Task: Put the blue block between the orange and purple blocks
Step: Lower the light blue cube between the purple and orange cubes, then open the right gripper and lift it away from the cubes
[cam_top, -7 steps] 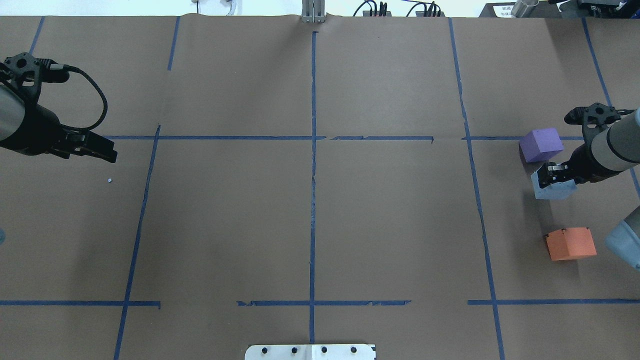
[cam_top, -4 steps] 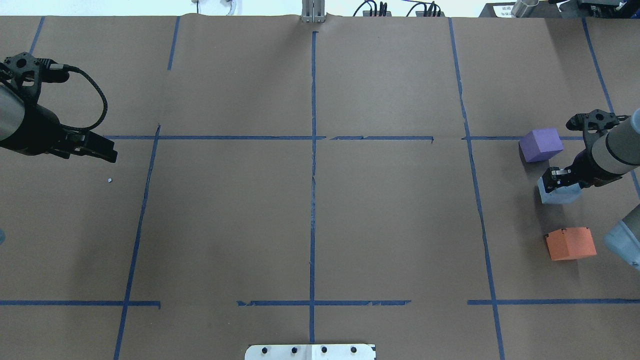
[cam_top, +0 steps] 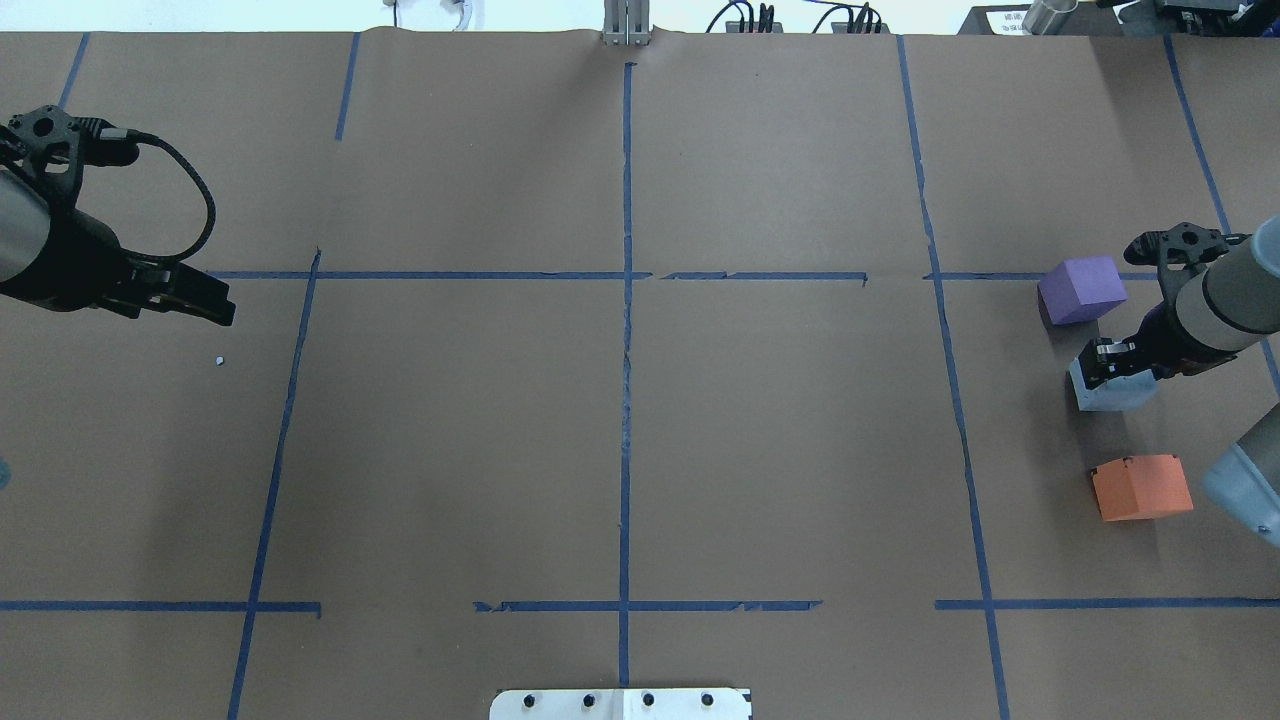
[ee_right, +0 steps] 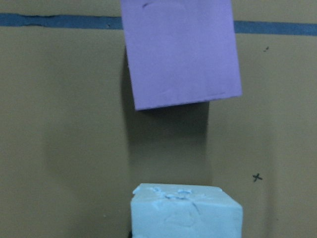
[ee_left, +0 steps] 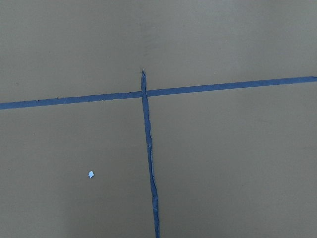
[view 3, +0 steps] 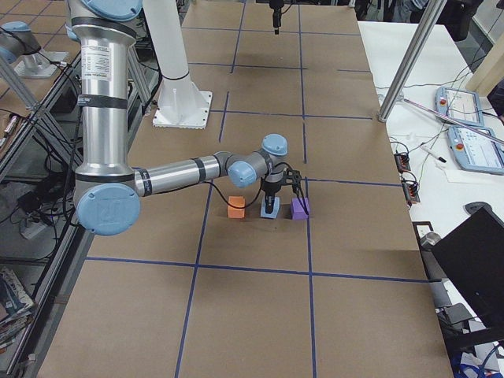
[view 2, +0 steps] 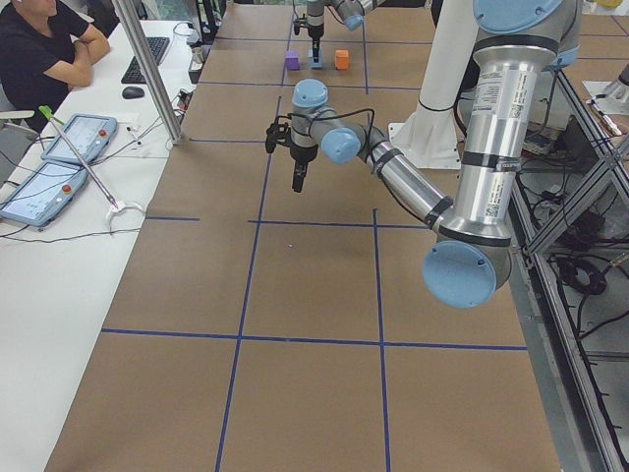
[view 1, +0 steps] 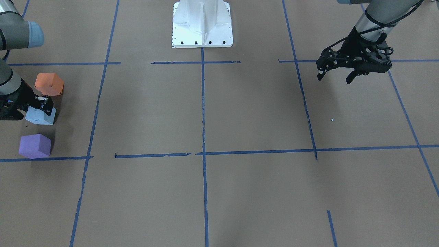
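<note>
The light blue block (cam_top: 1108, 392) is between the purple block (cam_top: 1082, 289) and the orange block (cam_top: 1142, 487), at the table's right side. My right gripper (cam_top: 1110, 362) is shut on the blue block's top and holds it at or just above the table. The right wrist view shows the blue block (ee_right: 185, 210) close below and the purple block (ee_right: 181, 52) beyond it, with a gap between them. From the front the order is orange block (view 1: 49, 84), blue block (view 1: 40, 116), purple block (view 1: 34, 145). My left gripper (view 1: 334, 73) is open and empty, far off at the left.
Blue tape lines (cam_top: 627, 330) divide the brown paper table cover. A white speck (cam_top: 219, 361) lies near my left gripper. The robot's white base plate (view 1: 202, 24) stands at the near middle edge. An operator (view 2: 44, 49) sits at a side desk.
My right gripper has carried the blue block away from the purple block toward the orange one, lowered it and levelled it from a tilt. The left arm has not moved.
</note>
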Controlling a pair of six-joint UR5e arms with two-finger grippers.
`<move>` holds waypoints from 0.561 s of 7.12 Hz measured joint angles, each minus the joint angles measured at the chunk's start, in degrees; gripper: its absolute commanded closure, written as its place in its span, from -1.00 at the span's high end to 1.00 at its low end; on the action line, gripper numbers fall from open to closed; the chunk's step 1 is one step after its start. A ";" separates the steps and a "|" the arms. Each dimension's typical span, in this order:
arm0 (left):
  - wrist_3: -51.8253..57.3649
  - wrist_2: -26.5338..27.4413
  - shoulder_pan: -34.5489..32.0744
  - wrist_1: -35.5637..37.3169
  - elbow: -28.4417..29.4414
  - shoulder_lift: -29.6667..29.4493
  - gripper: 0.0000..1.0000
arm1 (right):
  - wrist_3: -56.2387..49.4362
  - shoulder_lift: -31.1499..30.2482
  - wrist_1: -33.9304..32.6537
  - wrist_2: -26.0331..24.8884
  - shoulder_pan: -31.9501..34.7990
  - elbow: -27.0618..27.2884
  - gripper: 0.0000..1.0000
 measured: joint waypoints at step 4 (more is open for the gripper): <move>2.05 -0.06 0.04 0.14 0.65 1.14 1.00 | -2.22 -1.20 2.59 0.08 -0.10 0.77 1.00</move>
